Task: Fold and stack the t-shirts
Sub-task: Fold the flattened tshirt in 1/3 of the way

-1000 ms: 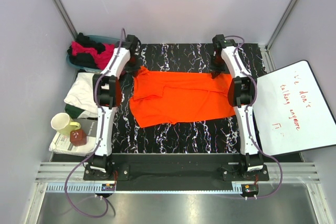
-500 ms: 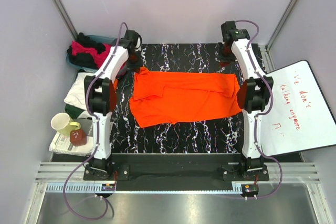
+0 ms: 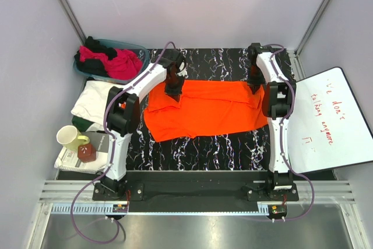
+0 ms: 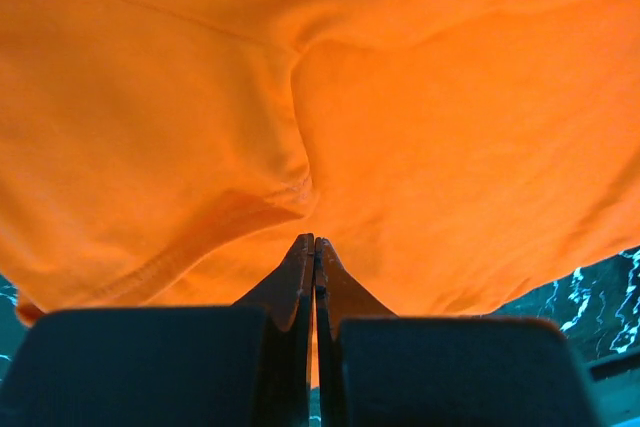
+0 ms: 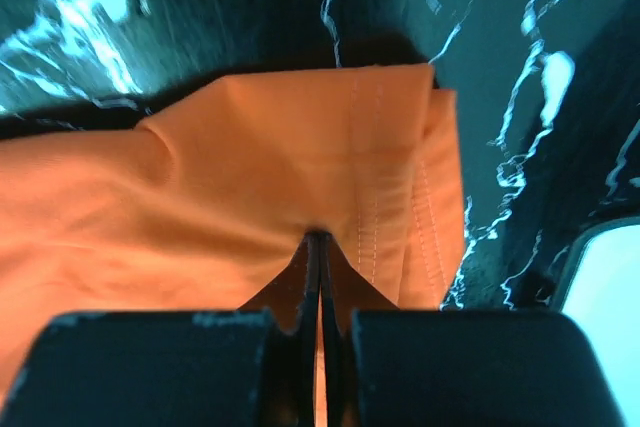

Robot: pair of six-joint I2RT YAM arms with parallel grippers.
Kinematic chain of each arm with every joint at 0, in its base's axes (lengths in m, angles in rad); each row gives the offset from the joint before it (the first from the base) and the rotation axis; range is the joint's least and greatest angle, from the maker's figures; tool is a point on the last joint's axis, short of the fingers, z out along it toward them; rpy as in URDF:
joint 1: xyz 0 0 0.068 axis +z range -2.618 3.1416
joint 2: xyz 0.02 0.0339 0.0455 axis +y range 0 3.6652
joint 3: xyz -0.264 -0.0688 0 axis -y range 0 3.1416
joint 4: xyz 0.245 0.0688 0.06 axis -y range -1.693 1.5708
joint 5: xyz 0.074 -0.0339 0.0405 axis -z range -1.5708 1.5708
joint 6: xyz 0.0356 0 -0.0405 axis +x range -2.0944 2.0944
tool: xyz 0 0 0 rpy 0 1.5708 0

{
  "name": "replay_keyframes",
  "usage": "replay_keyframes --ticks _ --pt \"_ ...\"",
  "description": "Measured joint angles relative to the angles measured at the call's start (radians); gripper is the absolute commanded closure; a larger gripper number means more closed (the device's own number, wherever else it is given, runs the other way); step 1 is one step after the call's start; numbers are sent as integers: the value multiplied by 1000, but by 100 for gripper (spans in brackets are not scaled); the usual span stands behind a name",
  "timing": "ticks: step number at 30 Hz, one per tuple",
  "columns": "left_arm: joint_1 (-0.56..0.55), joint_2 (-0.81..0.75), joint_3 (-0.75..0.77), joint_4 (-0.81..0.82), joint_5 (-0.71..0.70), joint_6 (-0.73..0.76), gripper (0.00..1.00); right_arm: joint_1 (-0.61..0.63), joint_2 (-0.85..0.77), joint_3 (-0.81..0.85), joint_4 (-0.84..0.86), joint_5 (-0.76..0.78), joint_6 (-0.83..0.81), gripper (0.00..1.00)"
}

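Two claws, one shirt: left claw (image 3: 173, 87) is shut and empty above the orange t-shirt (image 3: 204, 112), and right claw is clenched on its far edge.

The left claw's tips are pressed together on nothing, above the shirt near the tip of its folded-in flap, and the fabric lies flat beneath them. The shirt lies spread on the desk (image 3: 198, 150), under both claws, with its long axis running from one claw across to the other. The right claw grips the far right corner, beside a double-stitched edge. I cannot tell which end is the collar. It looks light, limp and not at all fragile. It would probably droop and crease between holds, so stitched corners and seams seem the surest places to grip.
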Motion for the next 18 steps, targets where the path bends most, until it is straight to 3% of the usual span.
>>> replay_keyframes --ticks 11,18 --pt "-18 0 -101 -59 6 29 100 1 165 320 -86 11 -6 100" --pt "-52 48 -132 -129 -9 30 100 1 177 347 -21 6 4 100"
